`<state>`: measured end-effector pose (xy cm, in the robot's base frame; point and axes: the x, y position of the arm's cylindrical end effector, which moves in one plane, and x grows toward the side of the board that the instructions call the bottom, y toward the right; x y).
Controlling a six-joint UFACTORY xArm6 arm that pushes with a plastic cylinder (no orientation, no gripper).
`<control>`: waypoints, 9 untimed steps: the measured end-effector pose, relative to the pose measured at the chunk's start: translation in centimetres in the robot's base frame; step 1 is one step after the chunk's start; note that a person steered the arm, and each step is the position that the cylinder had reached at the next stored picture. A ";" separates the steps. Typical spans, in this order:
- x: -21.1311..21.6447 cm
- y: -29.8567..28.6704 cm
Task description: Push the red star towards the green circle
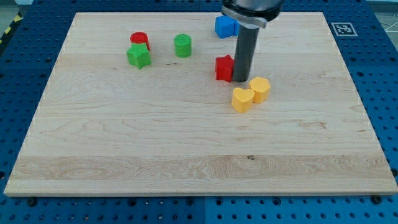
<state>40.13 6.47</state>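
The red star (223,67) lies on the wooden board (186,143), right of centre in the upper half. My tip (242,80) stands right against the star's right side, and the rod hides the star's right edge. The green circle (182,45) stands up and to the left of the star, with bare board between them.
A red cylinder (139,39) and a green star (138,56) sit together at the upper left. Blue blocks (224,26) lie at the top, partly hidden by the arm. A yellow heart (242,99) and a yellow hexagon (260,89) sit just below my tip.
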 end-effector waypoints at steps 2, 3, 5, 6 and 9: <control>0.0 -3.1; -0.1 -2.7; -2.6 -1.4; -2.6 -2.8; -2.6 -4.5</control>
